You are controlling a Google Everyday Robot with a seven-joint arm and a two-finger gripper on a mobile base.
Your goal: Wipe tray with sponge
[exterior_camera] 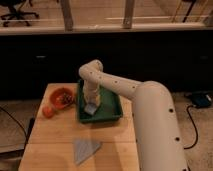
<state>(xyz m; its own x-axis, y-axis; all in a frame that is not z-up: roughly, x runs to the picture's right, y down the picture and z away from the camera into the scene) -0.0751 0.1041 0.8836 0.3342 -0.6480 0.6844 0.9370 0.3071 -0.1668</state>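
Gripper (92, 103) points down inside tray (109, 106), with sponge (90, 109) at its tip on the floor, apparently for wiping; hold cannot be determined.

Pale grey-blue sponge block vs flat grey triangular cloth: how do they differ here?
Shape: the pale grey-blue sponge block is small and rectangular; the flat grey triangular cloth is thin and covers more area. Place: the sponge sits inside the dark green plastic tray; the cloth lies on the wooden table in front of it. Contact: the gripper is at the sponge; nothing touches the cloth. Both look greyish.
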